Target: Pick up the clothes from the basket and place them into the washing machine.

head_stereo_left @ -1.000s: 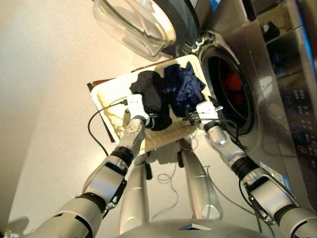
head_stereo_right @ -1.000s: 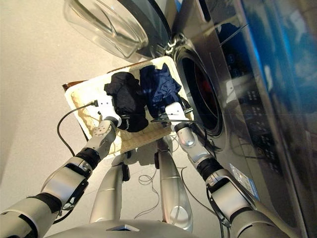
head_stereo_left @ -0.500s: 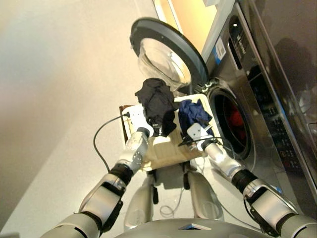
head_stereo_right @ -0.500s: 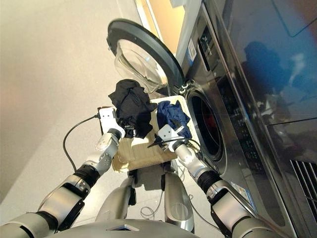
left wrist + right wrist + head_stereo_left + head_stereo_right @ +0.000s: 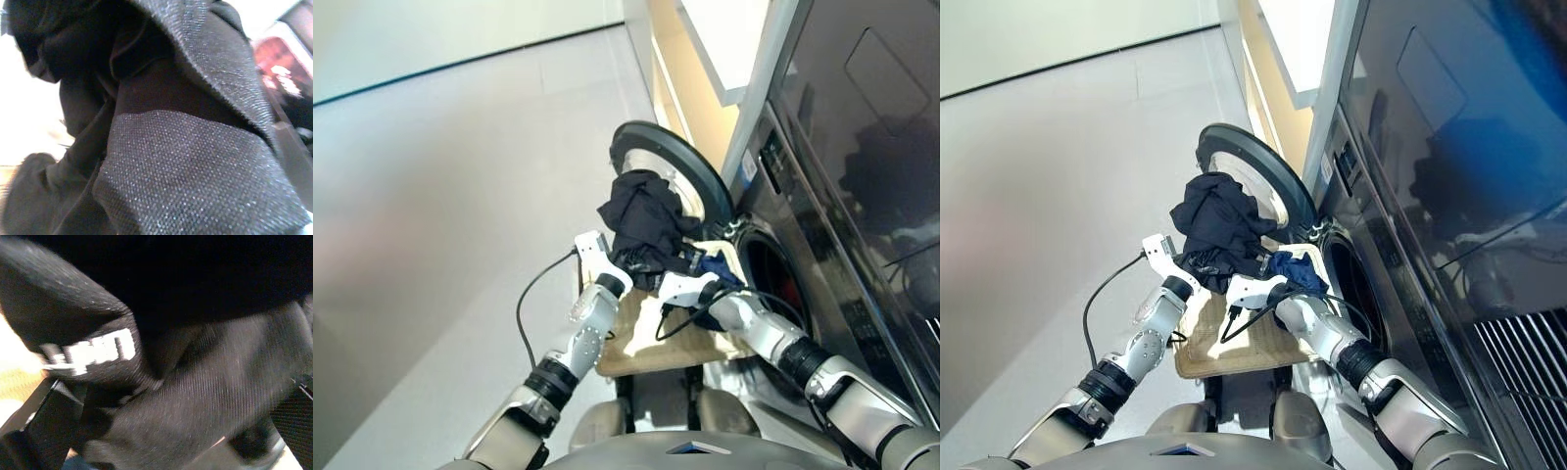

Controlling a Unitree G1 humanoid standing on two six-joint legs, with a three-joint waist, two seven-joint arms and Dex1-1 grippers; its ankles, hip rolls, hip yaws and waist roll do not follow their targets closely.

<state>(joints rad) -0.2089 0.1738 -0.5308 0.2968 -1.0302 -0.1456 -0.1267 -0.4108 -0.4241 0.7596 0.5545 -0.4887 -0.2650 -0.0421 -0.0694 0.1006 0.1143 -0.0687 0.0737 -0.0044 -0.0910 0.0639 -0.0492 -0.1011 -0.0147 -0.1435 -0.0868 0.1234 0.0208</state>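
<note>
Moved: black garment (image 5: 644, 227) now lifted clear above basket (image 5: 651, 345).
Left gripper (image 5: 625, 271): clamped on black garment.
Right gripper (image 5: 687, 262): finger state cannot be told.
Navy garment (image 5: 717, 270): in basket, far right.

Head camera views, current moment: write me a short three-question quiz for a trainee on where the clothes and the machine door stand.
1. Multiple choice: what does the left gripper hold up above the cream-white woven wicker basket?
A. a white towel
B. a black fabric garment
C. a green sock
2. True or false: the round glass door of the dark grey washing machine is shut.
3. Fill in: the navy blue fabric garment lies in the ______, at its end nearest the machine.
Key: 1 B; 2 false, it is swung open; 3 basket.
</note>
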